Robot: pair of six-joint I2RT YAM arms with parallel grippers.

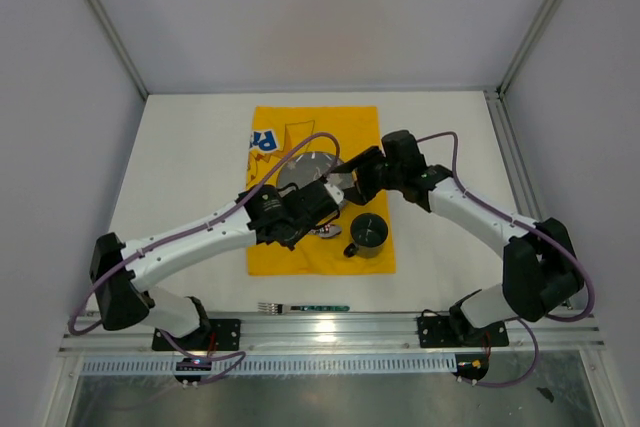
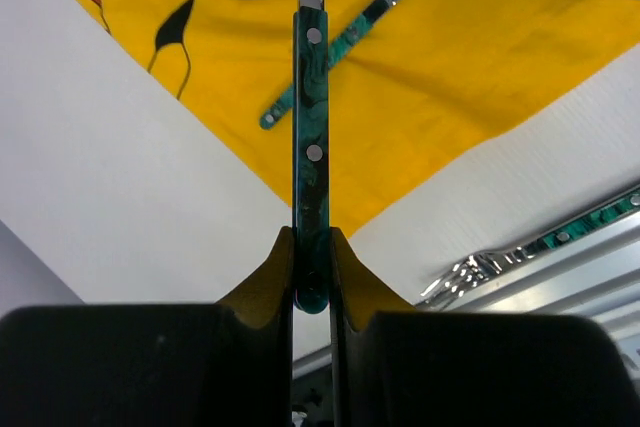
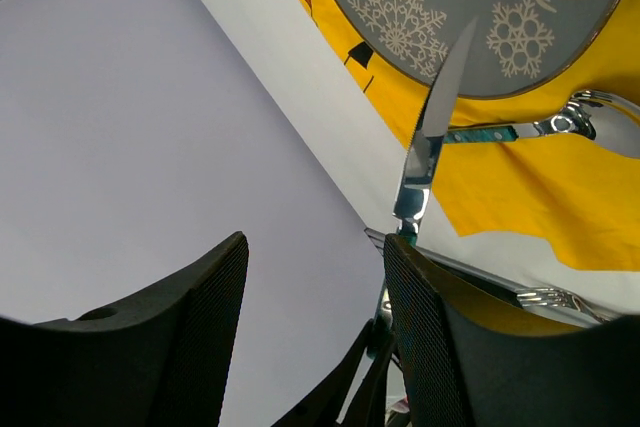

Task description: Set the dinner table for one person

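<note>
My left gripper (image 2: 312, 237) is shut on the end of a knife (image 2: 310, 127) with a green marbled handle. The knife is held above the yellow cloth (image 1: 360, 137), its blade reaching toward the grey snowflake plate (image 3: 480, 7). In the top view the left gripper (image 1: 322, 203) sits at the plate's (image 1: 305, 172) near edge. My right gripper (image 1: 362, 179) hangs open just right of it, with nothing between its fingers (image 3: 420, 297). The knife blade (image 3: 430, 147) shows just beyond them. A green-handled spoon (image 2: 345, 42) lies on the cloth. The white dinner table (image 1: 180, 167) lies under it all.
A dark mug (image 1: 368, 233) stands on the cloth's near right corner. A green-handled fork (image 1: 305, 306) lies on the table by the near rail, also seen as the fork (image 2: 540, 245). White walls enclose the table at the left, back and right.
</note>
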